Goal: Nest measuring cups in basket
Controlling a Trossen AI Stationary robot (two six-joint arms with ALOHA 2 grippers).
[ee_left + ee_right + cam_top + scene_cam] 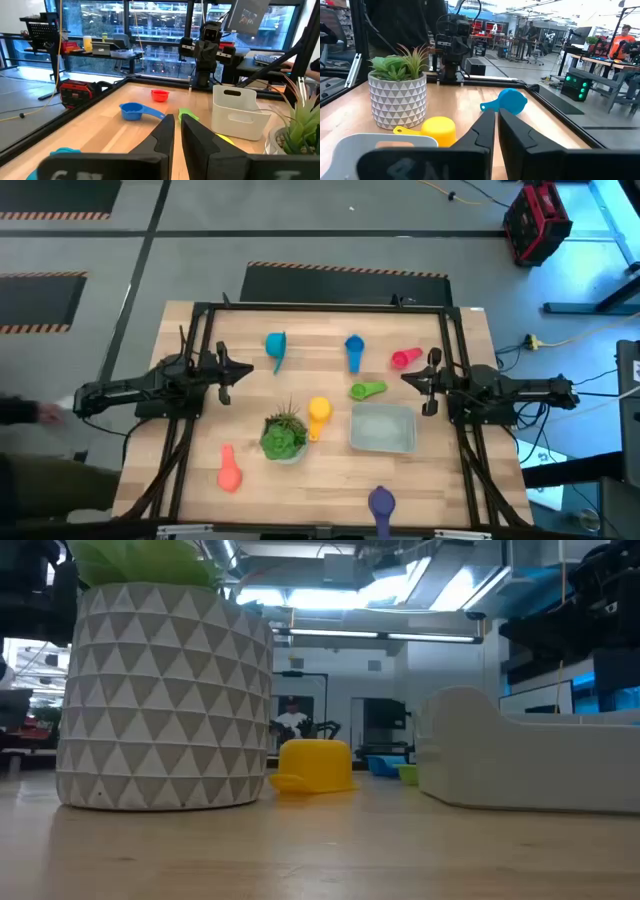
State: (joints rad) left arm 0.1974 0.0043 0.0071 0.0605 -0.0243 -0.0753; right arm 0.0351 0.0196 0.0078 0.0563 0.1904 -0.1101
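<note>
Dark left pincer (243,369), right pincer (410,379) closed, facing inward.

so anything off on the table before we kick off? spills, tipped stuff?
Nothing spilled or damaged. The basket is upright and holds no cups; the measuring cups lie scattered singly. The purple cup sits right at the table's near edge, away from the rest. The potted plant stands upright beside the yellow cup. Both arms wait at the sides.
</note>
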